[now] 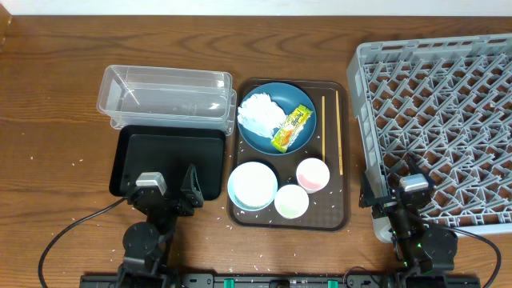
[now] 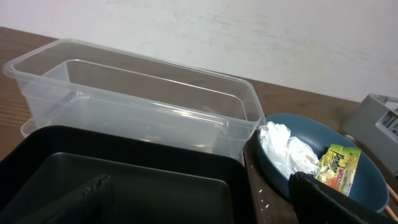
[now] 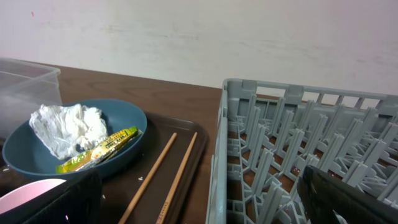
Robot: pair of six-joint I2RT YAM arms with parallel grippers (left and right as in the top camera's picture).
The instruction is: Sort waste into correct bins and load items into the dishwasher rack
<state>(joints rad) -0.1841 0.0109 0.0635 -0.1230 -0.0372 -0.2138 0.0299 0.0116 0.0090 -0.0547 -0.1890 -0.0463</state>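
Note:
A blue plate (image 1: 277, 117) on the brown serving tray (image 1: 340, 218) holds crumpled white tissue (image 1: 258, 114) and a yellow-green wrapper (image 1: 291, 128). Chopsticks (image 1: 339, 132) lie at the tray's right side. A white bowl (image 1: 252, 186), a pink cup (image 1: 312, 174) and a green cup (image 1: 291, 201) stand at its front. The clear tub (image 1: 165, 94) and black tray (image 1: 170, 162) sit left. The grey rack (image 1: 436, 120) sits right. My left gripper (image 1: 168, 190) is open over the black tray's near edge. My right gripper (image 1: 396, 192) is open at the rack's near left corner. Both are empty.
Loose rice grains (image 1: 240, 218) lie scattered on the wooden table near the front and left. In the left wrist view the tub (image 2: 137, 99) stands behind the black tray (image 2: 143, 180), with the plate (image 2: 323, 162) to the right. In the right wrist view the chopsticks (image 3: 168, 174) lie beside the rack (image 3: 298, 149).

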